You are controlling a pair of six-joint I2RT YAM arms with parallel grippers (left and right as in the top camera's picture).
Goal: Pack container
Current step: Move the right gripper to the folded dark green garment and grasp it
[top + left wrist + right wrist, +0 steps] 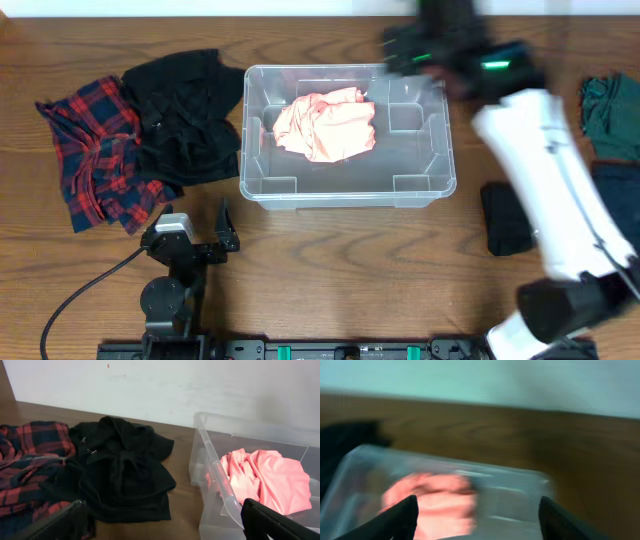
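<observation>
Closest to the lens, white right arm (545,170), blurred, stretched over the far right corner of the bin (410,160). Right jaws spread wide, empty, above the bin. Left jaws also wide apart, holding nothing, low over the table (330,260) near its front edge, facing the black top (185,115). Bin mid-table, upright, no lid in sight. One pink cloth (325,125) bunched inside, left of centre; plenty of room beside it. Outside, to the left: black top just beside the bin wall, plaid shirt (95,150) touching it further left. To the right: black piece (508,218) near the arm, green cloth (610,115) and dark blue cloth (620,195) at the table's edge. Judged early: one item packed, about five left to go in, nothing gripped at present.
</observation>
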